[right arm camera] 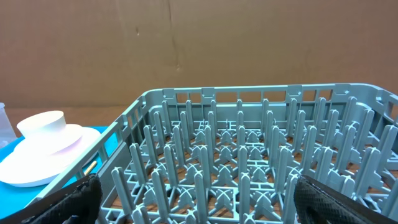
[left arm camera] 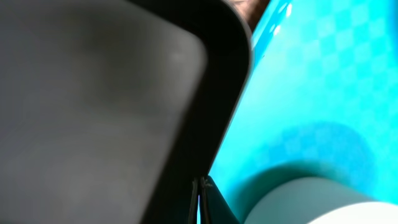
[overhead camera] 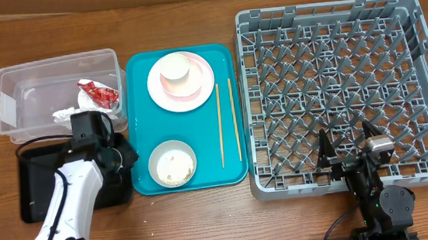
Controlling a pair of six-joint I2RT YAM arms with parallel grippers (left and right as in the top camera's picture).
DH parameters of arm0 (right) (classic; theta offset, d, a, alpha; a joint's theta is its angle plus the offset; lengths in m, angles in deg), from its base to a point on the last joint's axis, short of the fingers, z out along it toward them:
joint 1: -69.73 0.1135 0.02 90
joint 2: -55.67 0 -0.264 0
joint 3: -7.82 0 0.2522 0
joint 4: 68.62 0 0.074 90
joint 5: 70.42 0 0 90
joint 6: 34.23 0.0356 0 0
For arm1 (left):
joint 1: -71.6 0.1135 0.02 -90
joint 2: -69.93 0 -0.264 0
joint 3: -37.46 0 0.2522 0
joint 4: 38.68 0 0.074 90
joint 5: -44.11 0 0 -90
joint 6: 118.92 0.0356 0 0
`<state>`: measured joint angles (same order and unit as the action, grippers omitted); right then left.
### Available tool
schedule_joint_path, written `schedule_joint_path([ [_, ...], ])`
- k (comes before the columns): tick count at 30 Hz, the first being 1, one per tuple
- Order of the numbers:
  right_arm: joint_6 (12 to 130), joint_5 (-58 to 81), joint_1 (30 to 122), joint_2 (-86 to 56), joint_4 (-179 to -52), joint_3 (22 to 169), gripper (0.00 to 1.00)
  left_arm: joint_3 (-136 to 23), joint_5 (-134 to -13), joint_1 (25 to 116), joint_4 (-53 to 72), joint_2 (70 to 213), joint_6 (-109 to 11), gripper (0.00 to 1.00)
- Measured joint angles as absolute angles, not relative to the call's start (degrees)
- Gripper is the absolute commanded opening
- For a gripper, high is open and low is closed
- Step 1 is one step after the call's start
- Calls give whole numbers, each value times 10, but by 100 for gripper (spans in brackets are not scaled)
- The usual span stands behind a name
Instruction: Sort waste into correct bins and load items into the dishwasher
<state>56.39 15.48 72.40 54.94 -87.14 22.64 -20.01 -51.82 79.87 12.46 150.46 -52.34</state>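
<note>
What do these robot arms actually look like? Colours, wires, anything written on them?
The left arm has a long white shell between black joints, with a thin black cable looping alongside. The right arm is black, topped by a small silvery block. The left tool and right tool are black, two-fingered. No markings are readable.

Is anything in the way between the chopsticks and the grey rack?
No loose thing shows. The chopsticks lie on the right side of the teal tray, beside the rack; only the tray's rim and the rack's wall stand between.
</note>
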Motion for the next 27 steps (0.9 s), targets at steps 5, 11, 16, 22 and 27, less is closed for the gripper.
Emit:
schedule_joint_path([
  [5, 564, 155, 724, 549, -871, 226, 100, -248, -527, 799, 174, 1507, -505, 4],
  [11, 564, 155, 724, 549, -871, 226, 100, -305, -518, 799, 266, 1507, -500, 4],
  [16, 564, 155, 724, 549, -871, 226, 100, -309, -453, 804, 339, 1483, -559, 4],
  [22, 564, 155, 724, 549, -871, 226, 100, -309, -384, 851, 415, 1368, -650, 13],
  [27, 563, 155, 724, 549, -871, 226, 100, -286, -346, 886, 433, 1300, -690, 15],
])
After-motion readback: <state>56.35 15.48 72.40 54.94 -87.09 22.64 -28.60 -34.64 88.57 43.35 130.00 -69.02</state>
